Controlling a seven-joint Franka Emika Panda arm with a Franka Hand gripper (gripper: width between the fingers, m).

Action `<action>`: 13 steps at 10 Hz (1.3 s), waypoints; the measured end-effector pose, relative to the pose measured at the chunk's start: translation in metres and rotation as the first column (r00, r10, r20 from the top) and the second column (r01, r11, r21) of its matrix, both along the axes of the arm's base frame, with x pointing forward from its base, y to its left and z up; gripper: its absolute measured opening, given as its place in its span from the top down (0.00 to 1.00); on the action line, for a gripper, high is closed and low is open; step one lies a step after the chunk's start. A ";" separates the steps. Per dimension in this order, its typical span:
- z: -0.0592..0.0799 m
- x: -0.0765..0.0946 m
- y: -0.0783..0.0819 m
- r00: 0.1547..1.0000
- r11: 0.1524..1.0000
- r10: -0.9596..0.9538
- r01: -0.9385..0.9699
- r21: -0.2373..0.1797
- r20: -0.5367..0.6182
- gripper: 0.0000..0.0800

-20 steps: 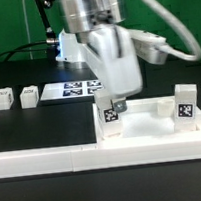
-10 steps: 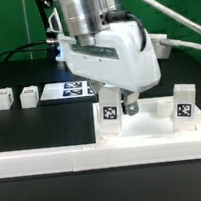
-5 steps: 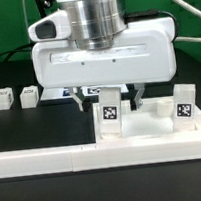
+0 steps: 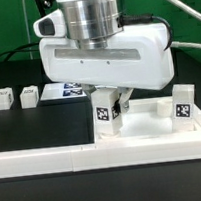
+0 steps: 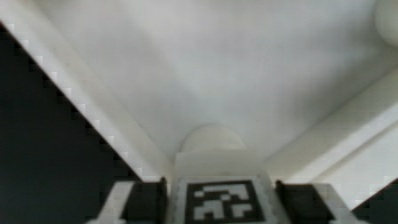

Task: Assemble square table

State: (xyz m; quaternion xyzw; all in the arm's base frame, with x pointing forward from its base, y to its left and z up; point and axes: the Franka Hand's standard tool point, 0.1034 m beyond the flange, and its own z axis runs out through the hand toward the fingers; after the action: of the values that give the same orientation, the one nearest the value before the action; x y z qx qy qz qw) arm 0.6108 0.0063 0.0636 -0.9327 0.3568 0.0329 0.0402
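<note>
Gripper (image 4: 110,100) clamped on a tagged leg (image 4: 110,114) (slightly tilted), frame centre. Tabletop (image 4: 152,133) on the left.

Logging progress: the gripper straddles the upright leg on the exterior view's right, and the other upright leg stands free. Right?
Wrong side. The exterior view shows the gripper straddling the upright leg on its left; the other upright leg, on the right, stands free.
</note>
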 end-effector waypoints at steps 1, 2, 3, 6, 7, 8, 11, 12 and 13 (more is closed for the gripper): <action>0.000 0.000 0.000 0.999 0.999 -0.053 0.053 -0.001 -0.005 0.64; 0.000 0.000 0.001 0.988 0.988 -0.153 0.153 -0.005 -0.015 0.64; -0.001 0.000 0.000 0.966 0.966 -0.257 0.257 -0.010 -0.022 0.64; -0.001 0.008 0.004 0.779 0.780 -0.626 0.626 -0.023 -0.026 0.64; -0.002 0.011 0.009 0.642 0.642 -0.766 0.767 0.004 -0.032 0.64; -0.003 0.013 0.012 0.551 0.551 -0.833 0.834 0.009 -0.039 0.64; -0.003 0.015 0.013 0.444 0.444 -0.895 0.896 0.012 -0.048 0.64; -0.003 0.014 0.013 0.476 0.476 -0.878 0.879 0.014 -0.044 0.64; -0.003 0.014 0.013 0.479 0.479 -0.877 0.878 0.015 -0.044 0.40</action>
State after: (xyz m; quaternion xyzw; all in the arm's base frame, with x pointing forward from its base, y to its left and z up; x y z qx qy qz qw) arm 0.6252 0.0190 0.0604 -0.6188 0.7826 0.0281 0.0622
